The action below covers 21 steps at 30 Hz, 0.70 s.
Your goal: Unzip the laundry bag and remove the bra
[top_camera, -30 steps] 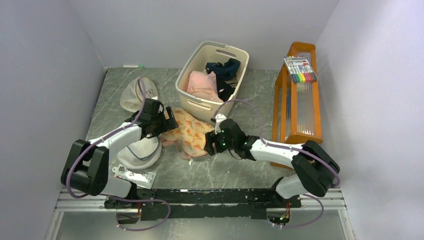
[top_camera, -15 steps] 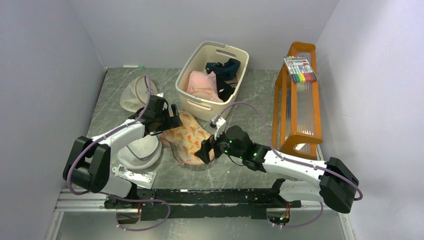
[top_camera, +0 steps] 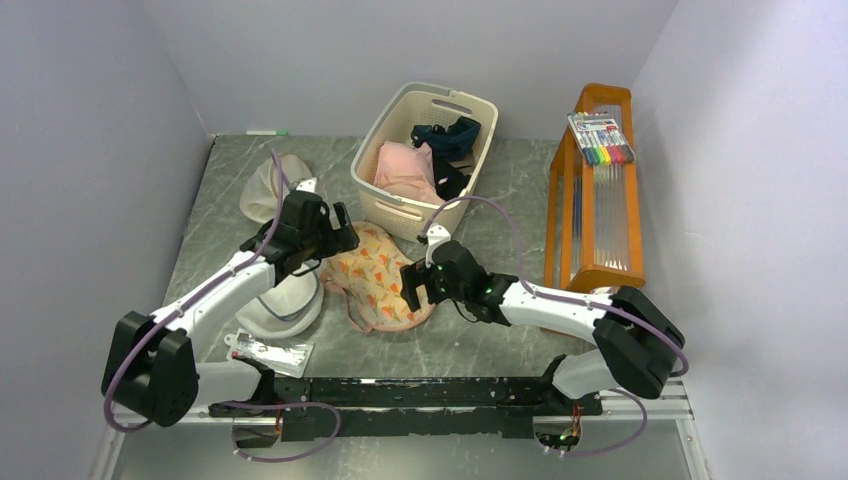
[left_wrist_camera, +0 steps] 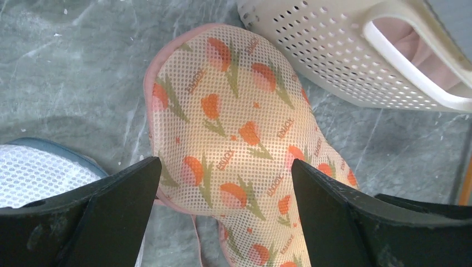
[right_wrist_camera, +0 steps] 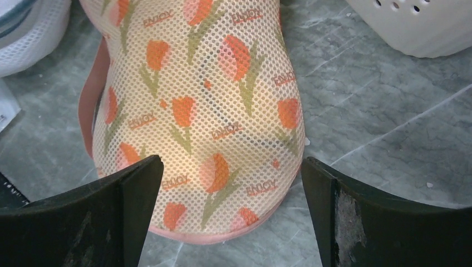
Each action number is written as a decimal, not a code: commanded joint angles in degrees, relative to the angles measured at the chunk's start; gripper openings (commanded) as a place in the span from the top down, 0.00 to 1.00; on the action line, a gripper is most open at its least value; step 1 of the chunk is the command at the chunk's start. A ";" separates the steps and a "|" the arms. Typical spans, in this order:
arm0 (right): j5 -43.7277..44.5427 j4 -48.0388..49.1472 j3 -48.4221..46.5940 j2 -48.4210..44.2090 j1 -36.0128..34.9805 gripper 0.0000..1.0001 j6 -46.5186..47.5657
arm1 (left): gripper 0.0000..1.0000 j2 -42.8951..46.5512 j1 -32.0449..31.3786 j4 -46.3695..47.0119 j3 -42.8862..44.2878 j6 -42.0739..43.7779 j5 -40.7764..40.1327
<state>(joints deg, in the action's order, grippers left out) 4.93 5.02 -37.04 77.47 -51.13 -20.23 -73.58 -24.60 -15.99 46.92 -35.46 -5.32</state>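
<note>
The laundry bag (top_camera: 378,280) is a peach-pink mesh pouch with orange tulip-like prints. It lies on the grey table in front of the basket, its pink zip edge closed where it shows. My left gripper (top_camera: 335,240) is open over its far-left end, with the bag (left_wrist_camera: 234,122) between the open fingers (left_wrist_camera: 225,167). My right gripper (top_camera: 412,287) is open over its near-right end, fingers (right_wrist_camera: 231,164) straddling the bag (right_wrist_camera: 200,111). Neither gripper holds anything. The bra is hidden; only a yellowish tint shows through the mesh.
A cream basket (top_camera: 400,212) holding a pink garment (top_camera: 405,170) and a navy one (top_camera: 445,135) stands just behind the bag. A white mesh dome bag (top_camera: 285,305) and a beige round bag (top_camera: 268,190) lie to the left. An orange rack (top_camera: 590,200) stands at the right.
The right arm rose slightly and its gripper opened wider over the bag's right end. The bag still lies in much the same place. The left gripper has risen but barely shifted sideways.
</note>
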 commanded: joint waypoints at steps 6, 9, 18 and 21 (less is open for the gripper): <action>1.45 -0.58 -2.75 3.89 0.42 0.04 0.13 | 0.01 1.04 -1.39 2.15 -4.22 -1.99 0.67; 0.88 -0.51 -2.20 4.55 0.26 0.05 0.22 | 0.00 -5.34 -1.89 0.32 -1.24 -0.50 3.50; -9.20 3.41 2.12 3.59 -1.32 0.09 -1.45 | 0.02 -18.17 -11.45 0.48 6.00 -0.25 2.11; -18.69 9.98 6.07 0.87 -2.61 0.10 -3.25 | 0.01 -18.21 -12.84 2.78 5.51 -1.10 3.01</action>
<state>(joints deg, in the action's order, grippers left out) -0.47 5.85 -35.09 81.84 -51.83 -20.93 -91.39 -35.20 -17.08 51.46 -35.24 -5.34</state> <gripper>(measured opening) 0.908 0.987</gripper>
